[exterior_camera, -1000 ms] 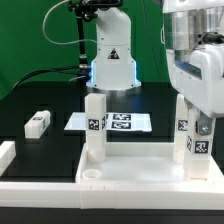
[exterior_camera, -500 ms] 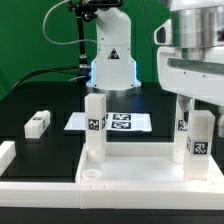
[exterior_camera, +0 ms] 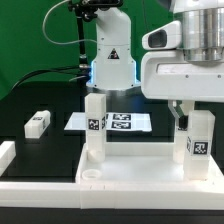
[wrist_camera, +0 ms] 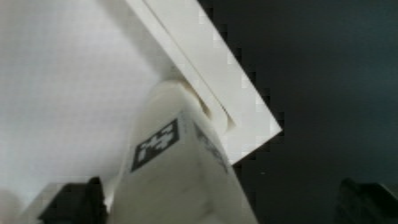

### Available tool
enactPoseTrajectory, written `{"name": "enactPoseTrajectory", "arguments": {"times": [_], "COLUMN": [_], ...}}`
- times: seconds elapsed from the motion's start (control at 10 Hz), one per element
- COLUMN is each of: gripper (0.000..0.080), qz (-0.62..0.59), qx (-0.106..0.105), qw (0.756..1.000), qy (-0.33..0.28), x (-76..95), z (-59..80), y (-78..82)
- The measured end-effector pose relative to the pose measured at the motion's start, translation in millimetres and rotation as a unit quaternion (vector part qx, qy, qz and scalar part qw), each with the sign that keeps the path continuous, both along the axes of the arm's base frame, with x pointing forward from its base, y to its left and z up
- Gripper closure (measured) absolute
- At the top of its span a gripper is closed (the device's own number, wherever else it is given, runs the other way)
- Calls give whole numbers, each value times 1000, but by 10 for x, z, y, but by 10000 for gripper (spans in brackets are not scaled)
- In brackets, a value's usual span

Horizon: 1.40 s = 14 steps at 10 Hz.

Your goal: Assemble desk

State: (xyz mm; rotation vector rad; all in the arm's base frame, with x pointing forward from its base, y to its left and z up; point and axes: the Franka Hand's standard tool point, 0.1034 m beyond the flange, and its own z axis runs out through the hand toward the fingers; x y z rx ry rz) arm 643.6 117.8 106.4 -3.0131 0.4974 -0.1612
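A black table is backed by a green wall. The desk top is seen at six o'clock, three legs upright. The claw, spread and empty, is still at the three-o'clock leg.

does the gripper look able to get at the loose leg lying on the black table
Probably yes. The loose leg lies alone on the black table, nothing stands over it, and the gripper is open, though it is across the desk top.

Room betw. three upright legs, one at exterior view's left, two at its right, is being left open above desk top. Right legs are being crowded from above by gripper. Loose leg is lying well apart.
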Motion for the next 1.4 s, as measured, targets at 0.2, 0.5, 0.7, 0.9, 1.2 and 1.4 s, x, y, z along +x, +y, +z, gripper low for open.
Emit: {"name": "enactPoseTrajectory", "arguments": {"times": [0.2,0.5,0.7,0.9,1.2,1.4], "gripper": [150,423,506,506,506,506], "qz": [139,116,37,-44,-279,-422], "qx": [-26,-24,-18,-10,18,55], "qw": [990,993,999,999,959,903], "qy": [0,0,5,10,38,56], "x": [31,38,39,38,-5,-4], "z": [15,13,7,3,-5,-12], "y": [26,21,-45,-66,-80,-133]}}
